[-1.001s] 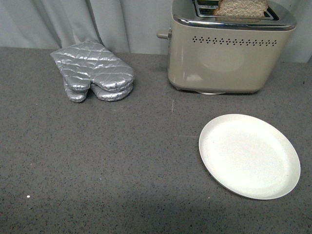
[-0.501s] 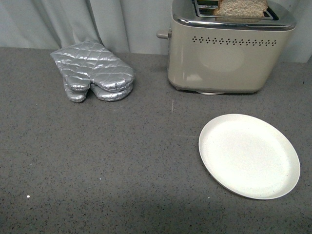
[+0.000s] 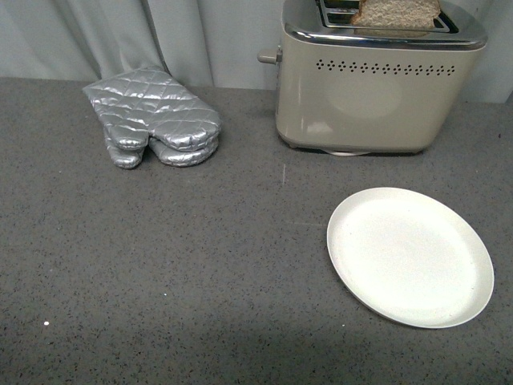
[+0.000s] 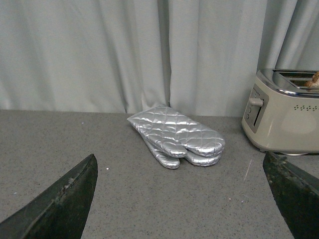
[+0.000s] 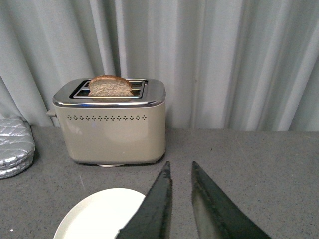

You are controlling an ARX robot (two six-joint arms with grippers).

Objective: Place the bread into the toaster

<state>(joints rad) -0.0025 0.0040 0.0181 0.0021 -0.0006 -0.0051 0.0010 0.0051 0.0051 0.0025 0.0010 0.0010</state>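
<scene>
Nothing moved, bread (image 3: 395, 14) in toaster (image 3: 377, 80) slot, plate (image 3: 409, 257) bare

My front camera sits between my arms and looks down at the grey counter (image 3: 160, 265), with the toaster (image 3: 377, 88) at about one o'clock, the silver oven mitts (image 3: 152, 116) at eleven and the white plate (image 3: 409, 257) near at four. My left wrist camera rides low, facing the curtain (image 4: 99, 50), sharing the mitts (image 4: 177, 137) and the toaster's edge (image 4: 281, 112). My right wrist camera also looks level, sharing the toaster (image 5: 112, 124), the plate (image 5: 99, 214) and a mitt edge (image 5: 15, 147).
</scene>
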